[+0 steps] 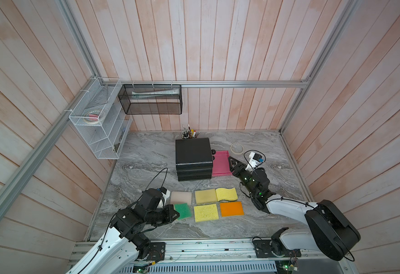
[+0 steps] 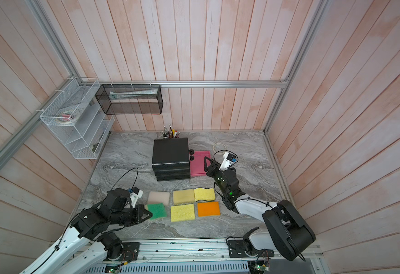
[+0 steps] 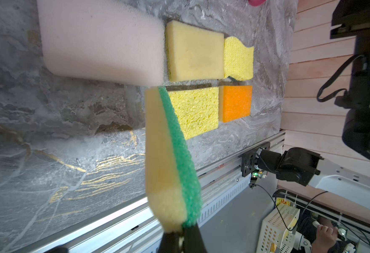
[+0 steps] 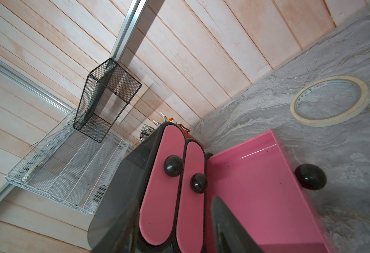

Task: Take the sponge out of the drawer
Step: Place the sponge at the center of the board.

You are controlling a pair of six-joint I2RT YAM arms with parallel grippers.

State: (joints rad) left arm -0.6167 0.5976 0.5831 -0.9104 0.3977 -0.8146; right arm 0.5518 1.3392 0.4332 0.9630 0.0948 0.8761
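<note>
Green-topped yellow sponge (image 3: 175,153), already out of the pink drawer (image 1: 220,161), pinched at one short edge by our left gripper (image 3: 180,235), beside five other sponges (image 1: 206,212). We judge it light, soft and springy, so a mid-thickness hold suits. Right gripper (image 1: 232,163) stands parted and empty at the drawer. Grey marble tabletop (image 1: 147,154); pale plank walls (image 1: 218,47).

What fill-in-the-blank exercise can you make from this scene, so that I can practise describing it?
1. The sponge held by the left gripper has a ____ scouring side.
2. The open drawer beside the black cabinet is ____ in colour.
3. Apart from the held one, ____ other sponges lie on the table.

Missing words: green; pink; five.
</note>
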